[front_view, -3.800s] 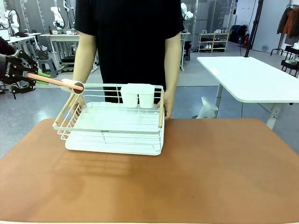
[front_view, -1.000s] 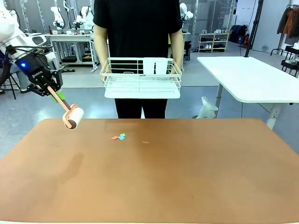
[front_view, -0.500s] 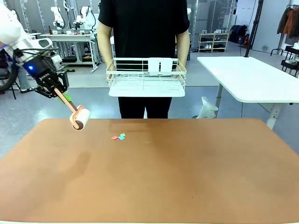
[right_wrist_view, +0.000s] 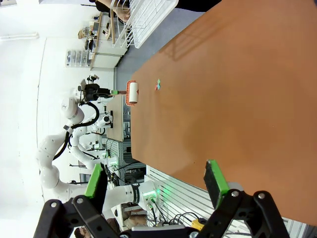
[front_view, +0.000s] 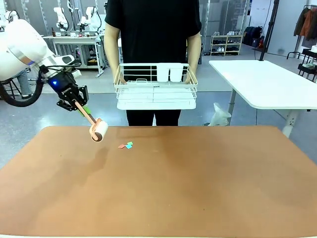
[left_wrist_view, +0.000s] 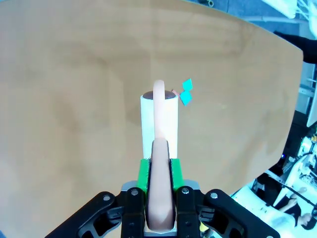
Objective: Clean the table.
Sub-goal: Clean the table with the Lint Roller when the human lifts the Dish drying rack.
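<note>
1. Left tool (front_view: pixel 78 105): clamped on the pink handle of a lint roller (front_view: pixel 98 131), green pads pinching the handle from both sides. It sits left of and above the scraps (front_view: pixel 126 145).
2. Lint roller: white cylindrical drum on a smooth pink plastic stem, head down, just left of the scraps and not touching them. It looks slightly off the surface, but I can't confirm contact.
3. Scraps: a few small flat bits, teal and pinkish-orange, paper-like, bunched together.
4. Counter (front_view: pixel 208 188): smooth matte terracotta top with rounded corners. It carries the scraps near its far edge, left of centre.
5. Dish rack (front_view: pixel 155 89): white wire over a white tray, with white holders at the back. The person (front_view: pixel 151 29) grips both ends and holds it off the counter, beyond and above the scraps.
6. Right tool (right_wrist_view: pixel 154 179): jaws wide, nothing between them, well apart from the scraps.
7. Step, my read: approach for the pickup pass.
8. Next move: lower the drum to contact and roll right across the scraps with light pressure. Loose paper may skid ahead of the drum.
</note>
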